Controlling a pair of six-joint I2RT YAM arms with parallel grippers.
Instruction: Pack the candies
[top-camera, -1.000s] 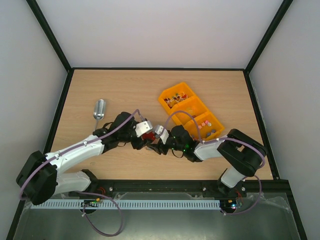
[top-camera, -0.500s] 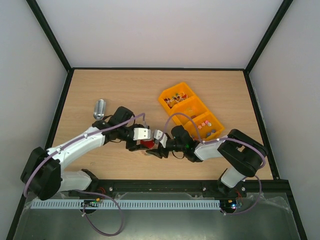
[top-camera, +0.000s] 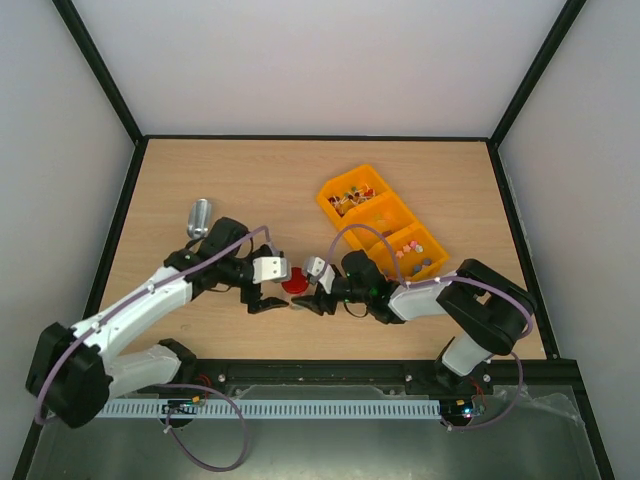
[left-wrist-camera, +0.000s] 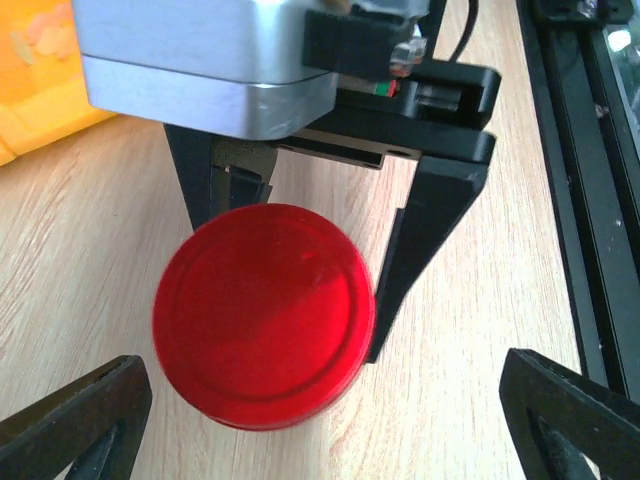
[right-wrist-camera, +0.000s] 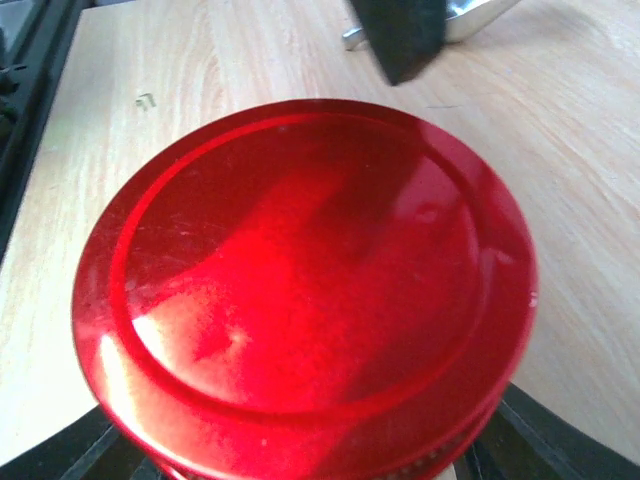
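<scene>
At the table's near middle, a red lid (top-camera: 294, 285) is pinched between the fingers of the right gripper (top-camera: 306, 288). The left gripper (top-camera: 277, 289) is shown spread wide opposite, clear of the lid. The candies (top-camera: 347, 197) are seen in the two end compartments of an orange tray (top-camera: 386, 216), apart from the lid.

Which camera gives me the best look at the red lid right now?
Left wrist: the whole red lid shows, flanked by the fingers of the right gripper. Right wrist shows its top close up, with the bottom edge cut off. Top external shows only a small red spot.
</scene>
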